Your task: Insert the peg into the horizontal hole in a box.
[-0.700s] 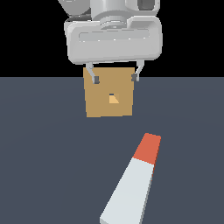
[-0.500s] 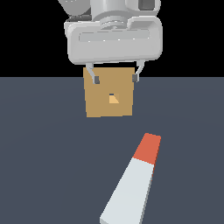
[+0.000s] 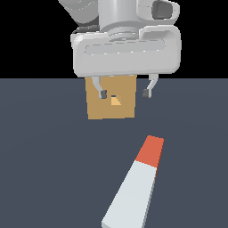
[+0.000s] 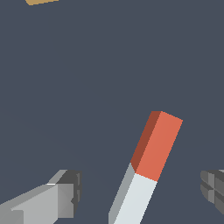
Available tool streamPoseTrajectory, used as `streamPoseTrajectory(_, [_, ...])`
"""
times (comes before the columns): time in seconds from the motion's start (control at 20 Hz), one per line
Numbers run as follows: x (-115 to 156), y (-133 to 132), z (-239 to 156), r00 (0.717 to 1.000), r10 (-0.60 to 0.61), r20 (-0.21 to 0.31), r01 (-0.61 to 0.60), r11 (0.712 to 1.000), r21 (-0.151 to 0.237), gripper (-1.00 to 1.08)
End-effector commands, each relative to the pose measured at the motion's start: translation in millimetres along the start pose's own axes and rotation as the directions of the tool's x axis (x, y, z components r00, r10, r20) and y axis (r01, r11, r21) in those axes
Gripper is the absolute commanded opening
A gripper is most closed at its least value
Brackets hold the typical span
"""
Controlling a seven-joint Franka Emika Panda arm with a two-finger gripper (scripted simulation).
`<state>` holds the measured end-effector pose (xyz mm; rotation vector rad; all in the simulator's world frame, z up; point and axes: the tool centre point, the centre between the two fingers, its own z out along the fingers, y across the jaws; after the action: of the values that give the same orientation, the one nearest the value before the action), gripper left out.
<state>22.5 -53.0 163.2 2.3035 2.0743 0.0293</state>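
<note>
My jaws (image 3: 124, 93) hang wide and empty above the long grey-white, orange-tipped peg (image 3: 137, 188). I should descend straddling its pale shaft squarely, then close.

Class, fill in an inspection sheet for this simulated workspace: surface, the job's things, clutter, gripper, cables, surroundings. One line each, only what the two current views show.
Surface: dark grey-blue floor, flat and plain.
Peg: peg lies flat on the floor, orange-red end towards the box, not gripped.
Box: tan box stands behind the gripper; its hole faces the exterior camera and is unfilled.
Clutter: nothing seen.
Gripper: gripper open, fingers spread wide, holding nothing, raised off the peg.
Cables: nothing seen.
Surroundings: black background above the floor line.
</note>
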Motion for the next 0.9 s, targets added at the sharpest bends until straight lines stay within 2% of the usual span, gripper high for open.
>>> streamPoseTrajectory(0.0, [-16, 6, 14, 0.998, 0.057, 0.001, -0.057, 0.998, 0.007, 1.00])
streamPoseTrajectory(0.45, [-83, 21, 71, 0.957, 0.291, 0.003, -0.291, 0.956, 0.033, 1.00])
streamPoseTrajectory(0.85, [-111, 21, 94, 0.924, 0.383, 0.004, -0.383, 0.923, 0.045, 1.00])
